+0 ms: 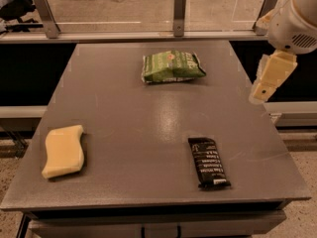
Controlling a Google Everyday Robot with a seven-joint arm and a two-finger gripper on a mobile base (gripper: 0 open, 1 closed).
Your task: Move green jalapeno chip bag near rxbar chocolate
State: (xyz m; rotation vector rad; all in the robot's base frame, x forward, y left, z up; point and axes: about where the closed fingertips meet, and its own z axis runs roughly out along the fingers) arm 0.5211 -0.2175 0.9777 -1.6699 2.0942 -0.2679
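Note:
The green jalapeno chip bag lies flat on the far middle of the grey table. The rxbar chocolate, a slim black bar with white text, lies near the front right. My gripper hangs from the white arm above the table's right edge. It is to the right of the bag, beyond the bar, and touches neither. It holds nothing that I can see.
A yellow wavy sponge lies at the front left of the table. A low glass barrier with metal posts runs along the far edge. Floor shows on both sides of the table.

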